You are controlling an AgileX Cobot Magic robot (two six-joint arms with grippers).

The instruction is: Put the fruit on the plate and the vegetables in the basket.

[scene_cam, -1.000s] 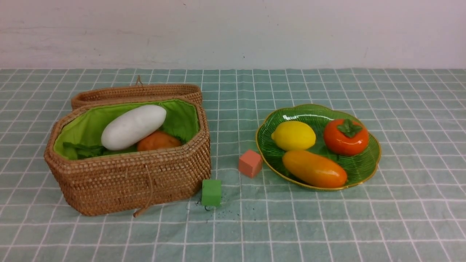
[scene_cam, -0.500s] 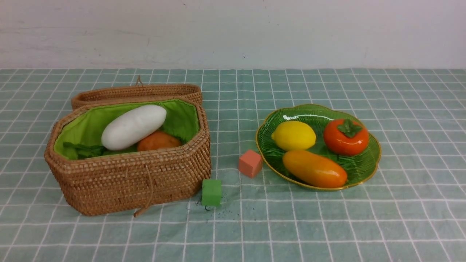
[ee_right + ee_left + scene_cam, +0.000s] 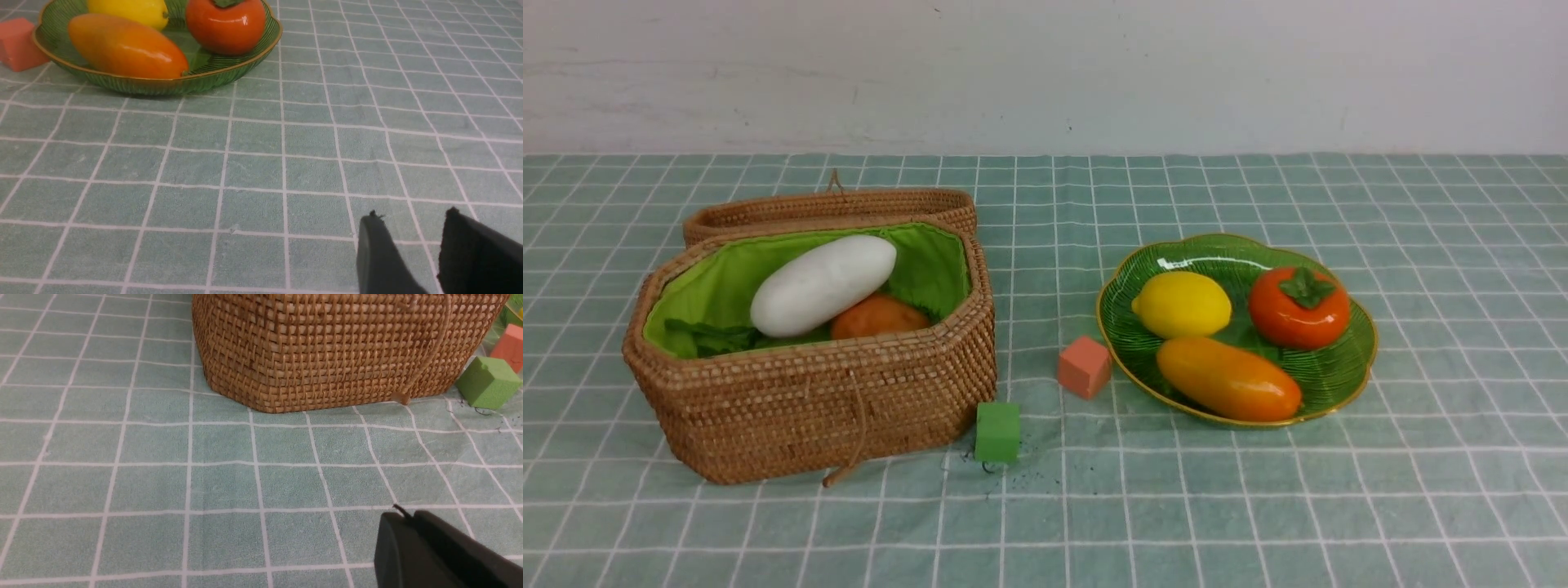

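Note:
The green plate point(image 3: 1347, 371) at the right holds a yellow lemon point(image 3: 1181, 304), a persimmon point(image 3: 1298, 308) and an orange-yellow mango point(image 3: 1227, 379). The wicker basket point(image 3: 809, 408) at the left holds a white radish point(image 3: 822, 284) with green leaves point(image 3: 712, 336) and a brown potato point(image 3: 879, 315). The carrot is hidden. Neither arm shows in the front view. My left gripper point(image 3: 402, 516) is shut and empty, low over the cloth in front of the basket point(image 3: 327, 347). My right gripper point(image 3: 412, 218) is open and empty, in front of the plate point(image 3: 163, 83).
A salmon cube point(image 3: 1084, 367) lies just left of the plate. A green cube point(image 3: 997, 432) sits at the basket's front right corner. The basket lid point(image 3: 829, 208) leans behind the basket. A checked green cloth point(image 3: 1258, 506) covers the table.

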